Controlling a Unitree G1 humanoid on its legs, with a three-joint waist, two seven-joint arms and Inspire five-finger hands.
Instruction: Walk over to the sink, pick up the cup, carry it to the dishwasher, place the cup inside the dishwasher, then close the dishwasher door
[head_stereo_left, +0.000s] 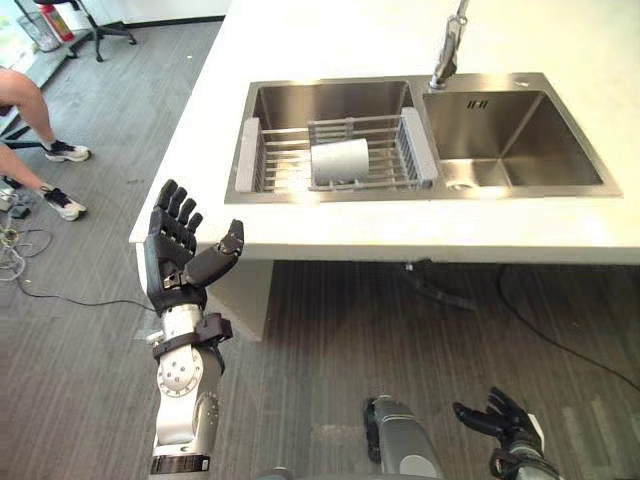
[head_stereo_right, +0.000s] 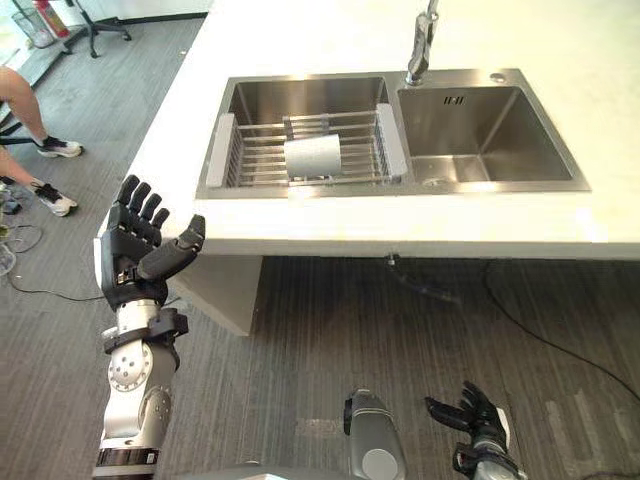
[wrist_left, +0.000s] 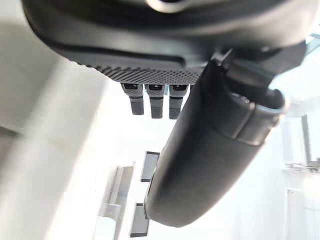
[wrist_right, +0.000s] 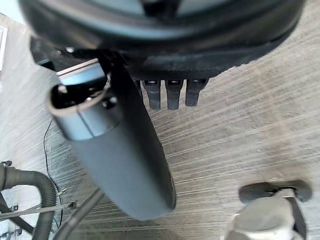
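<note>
Steel sink (head_stereo_left: 520, 185) set in the pale table (head_stereo_left: 330, 235), two basins side by side, with the tap (head_stereo_left: 447, 50) at the far rim between them. A wire rack (head_stereo_left: 275, 160) spans the left basin, and the white cup (head_stereo_left: 340, 162) rests on its wires, I'd guess left there to drain. It seems to lie on its side with its long axis running roughly left to right. I can't tell which end is the mouth.

My left hand (head_stereo_left: 178, 250) is raised just off the table's near left corner, well short of the cup, with the fingers (head_stereo_left: 176, 207) straight and spread, the thumb out and nothing in it. I read that as a hand made ready for the reach. The right hand (head_stereo_left: 500, 415) hangs low over the floor on the near right, loosely open and empty, out of the way.

A person's legs (head_stereo_left: 30, 110) show at the far left
</note>
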